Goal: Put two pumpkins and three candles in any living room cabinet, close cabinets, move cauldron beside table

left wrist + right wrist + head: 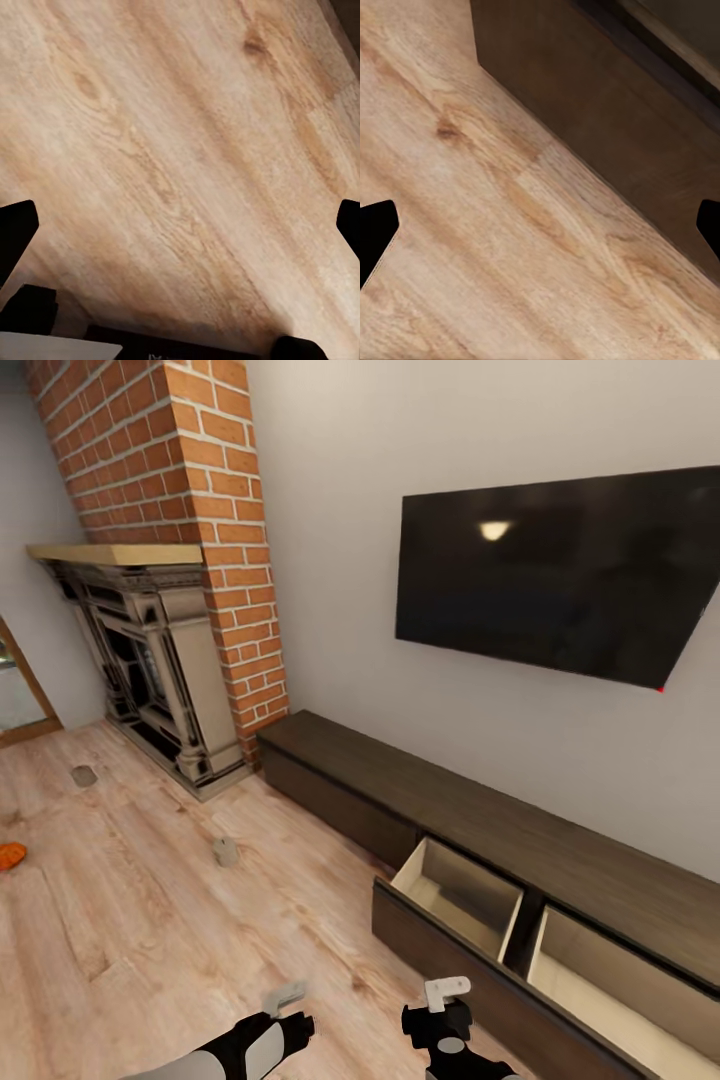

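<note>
Open cabinet (470, 950) drawers (pale inside), candle (225, 850), pumpkin (12, 855) on floor (150, 940)

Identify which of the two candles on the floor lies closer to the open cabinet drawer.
The candle out on the planks before the closed cabinet end lies closer to the open drawer. The other candle sits farther away, left of the fireplace.

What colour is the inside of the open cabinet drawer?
Pale beige inside the open drawer, against the dark-brown cabinet; the head view shows it best.
</note>
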### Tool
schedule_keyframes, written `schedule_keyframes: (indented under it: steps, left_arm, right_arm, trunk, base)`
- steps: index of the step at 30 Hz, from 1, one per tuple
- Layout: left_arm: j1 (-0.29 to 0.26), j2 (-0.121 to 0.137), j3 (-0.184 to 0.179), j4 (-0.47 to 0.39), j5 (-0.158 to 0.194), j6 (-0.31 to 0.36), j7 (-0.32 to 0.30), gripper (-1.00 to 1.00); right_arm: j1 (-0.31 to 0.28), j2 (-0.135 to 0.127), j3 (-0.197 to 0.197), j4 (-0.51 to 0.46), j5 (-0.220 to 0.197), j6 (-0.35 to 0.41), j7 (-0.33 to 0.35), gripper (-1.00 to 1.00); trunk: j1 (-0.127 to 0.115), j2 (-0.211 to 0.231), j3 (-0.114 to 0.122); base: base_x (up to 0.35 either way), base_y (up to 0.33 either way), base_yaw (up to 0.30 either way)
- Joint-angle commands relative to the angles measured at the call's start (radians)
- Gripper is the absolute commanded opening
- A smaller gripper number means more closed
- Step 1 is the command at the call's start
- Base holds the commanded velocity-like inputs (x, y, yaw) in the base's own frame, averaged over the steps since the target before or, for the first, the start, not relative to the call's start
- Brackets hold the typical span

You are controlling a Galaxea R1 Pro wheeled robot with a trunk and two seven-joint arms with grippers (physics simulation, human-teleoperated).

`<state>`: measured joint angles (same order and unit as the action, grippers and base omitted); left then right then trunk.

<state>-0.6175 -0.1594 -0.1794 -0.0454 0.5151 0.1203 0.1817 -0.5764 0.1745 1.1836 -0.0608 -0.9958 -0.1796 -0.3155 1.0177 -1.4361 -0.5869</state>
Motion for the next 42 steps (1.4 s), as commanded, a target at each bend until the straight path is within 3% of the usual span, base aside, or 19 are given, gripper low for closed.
schedule_keyframes:
  steps: [1,27,34,42]
  left_arm:
    - [0.0,0.0,-0.009,-0.002,0.008,0.006,0.005,1.0]
    - [0.0,0.0,-0.009,-0.002,0.008,0.005,0.004,1.0]
    - [0.0,0.0,-0.009,-0.002,0.008,0.004,0.004,1.0]
    - [0.0,0.0,-0.009,-0.002,0.008,0.004,0.004,1.0]
  right_arm:
    - [0.0,0.0,0.008,-0.001,-0.01,-0.003,-0.004,1.0]
    - [0.001,0.0,0.008,-0.001,-0.011,-0.003,-0.005,1.0]
    - [0.001,0.0,0.008,-0.009,-0.076,-0.018,-0.004,1.0]
    - [0.002,0.0,0.008,-0.032,-0.08,-0.061,-0.004,1.0]
  trunk:
    - [-0.004,0.007,0.002]
    - [-0.104,0.189,0.084]
    - [-0.131,0.238,0.106]
    - [-0.161,0.294,0.13]
  base:
    - [0.0,0.0,0.299]
    - [0.0,0.0,0.299]
    - [0.0,0.0,0.299]
    - [0.0,0.0,0.299]
